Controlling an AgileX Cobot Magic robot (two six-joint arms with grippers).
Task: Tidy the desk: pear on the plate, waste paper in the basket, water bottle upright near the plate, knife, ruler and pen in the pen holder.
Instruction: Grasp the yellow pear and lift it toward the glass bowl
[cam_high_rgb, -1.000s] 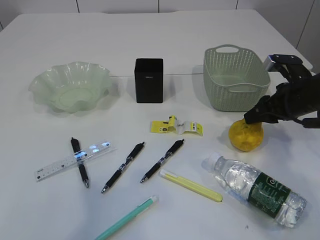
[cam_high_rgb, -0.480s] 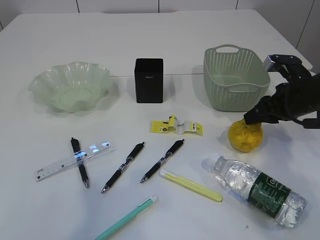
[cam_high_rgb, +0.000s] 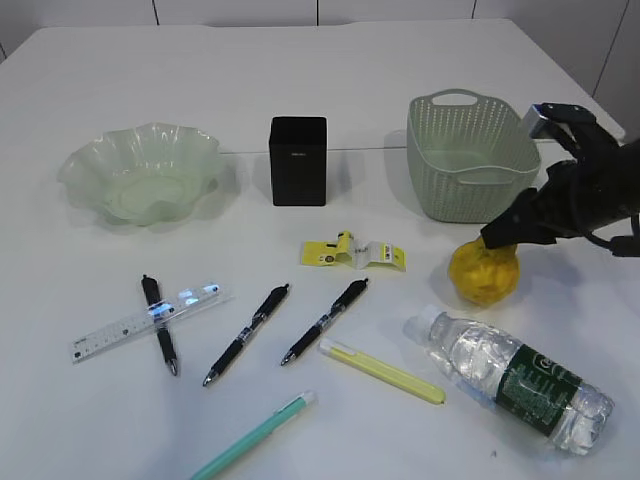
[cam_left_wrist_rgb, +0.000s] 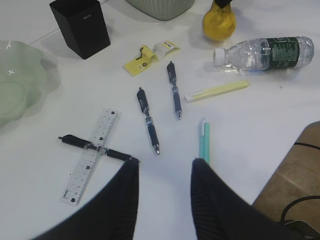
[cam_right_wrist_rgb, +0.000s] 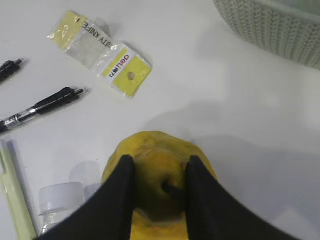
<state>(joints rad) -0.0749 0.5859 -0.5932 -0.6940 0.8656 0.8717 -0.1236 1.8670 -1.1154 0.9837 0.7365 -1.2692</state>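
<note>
My right gripper (cam_high_rgb: 497, 238) is shut on the top of the yellow pear (cam_high_rgb: 483, 277), one finger on each side of the stem, as the right wrist view shows (cam_right_wrist_rgb: 160, 160). The pear sits just in front of the green basket (cam_high_rgb: 470, 190). My left gripper (cam_left_wrist_rgb: 162, 167) is open and empty above the desk, near the clear ruler (cam_left_wrist_rgb: 92, 155) and the mint pen (cam_left_wrist_rgb: 204, 142). The wavy green plate (cam_high_rgb: 78, 165) is at the far left. The black pen holder (cam_high_rgb: 298, 160) stands in the middle. The water bottle (cam_high_rgb: 515, 375) lies on its side at the front right.
Yellow waste paper (cam_high_rgb: 355, 252) lies in front of the pen holder. The pale yellow knife (cam_high_rgb: 385, 372), two black pens (cam_high_rgb: 247, 333) and a third pen (cam_high_rgb: 158, 322) across the ruler (cam_high_rgb: 120, 328) lie at the front. A brown box corner (cam_left_wrist_rgb: 295, 170) is beside the desk.
The right gripper's jaws have narrowed onto the pear, and the pear has shifted slightly left with them. The left gripper has not moved.
</note>
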